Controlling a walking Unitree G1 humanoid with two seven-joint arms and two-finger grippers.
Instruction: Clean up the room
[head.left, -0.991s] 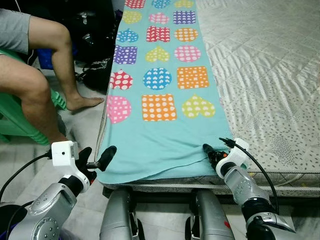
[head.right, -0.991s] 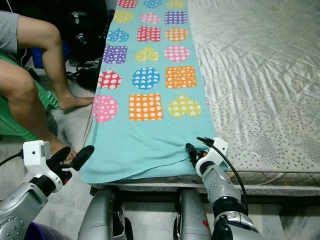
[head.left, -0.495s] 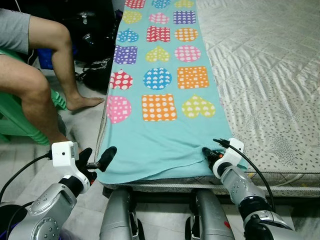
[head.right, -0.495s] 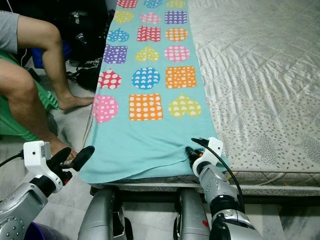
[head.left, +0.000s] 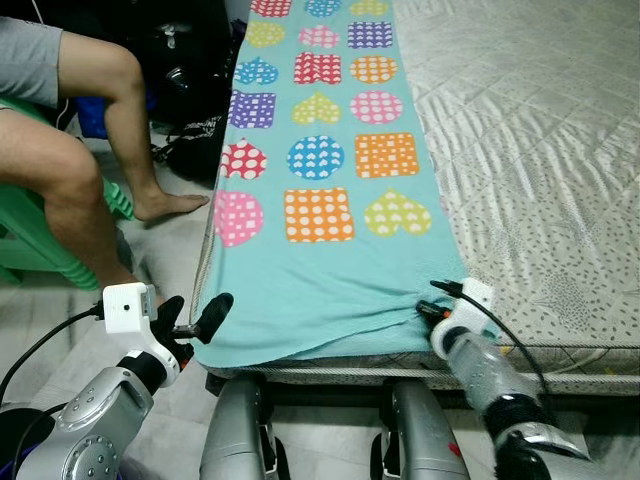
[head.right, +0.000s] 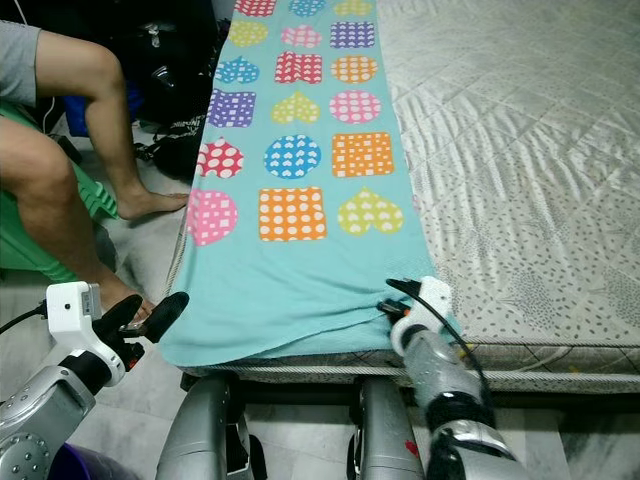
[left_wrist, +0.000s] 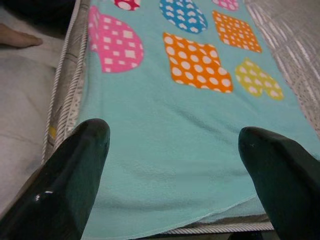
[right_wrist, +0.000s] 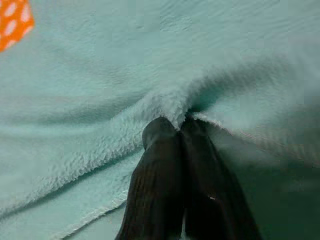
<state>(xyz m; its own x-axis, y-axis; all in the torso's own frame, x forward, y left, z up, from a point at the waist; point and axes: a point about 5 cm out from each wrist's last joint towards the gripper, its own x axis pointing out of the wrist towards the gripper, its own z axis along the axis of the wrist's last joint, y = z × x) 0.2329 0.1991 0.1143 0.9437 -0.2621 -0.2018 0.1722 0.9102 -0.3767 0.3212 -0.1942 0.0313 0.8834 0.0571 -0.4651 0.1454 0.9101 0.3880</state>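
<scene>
Seated person's legs (head.left: 70, 170), perhaps a bag (head.left: 190, 145)

A wide bed (head.left: 540, 150) runs away from the robot, covered in a pale quilted sheet (head.left: 520, 90) with a fine speckled print. Along its left side lies a long turquoise blanket (head.left: 310, 270) patterned with bright spotted hearts, squares and circles, its near edge just overhanging the striped mattress edge (head.left: 330, 372). Beside the bed is a pale tiled floor (head.left: 165, 250).
</scene>
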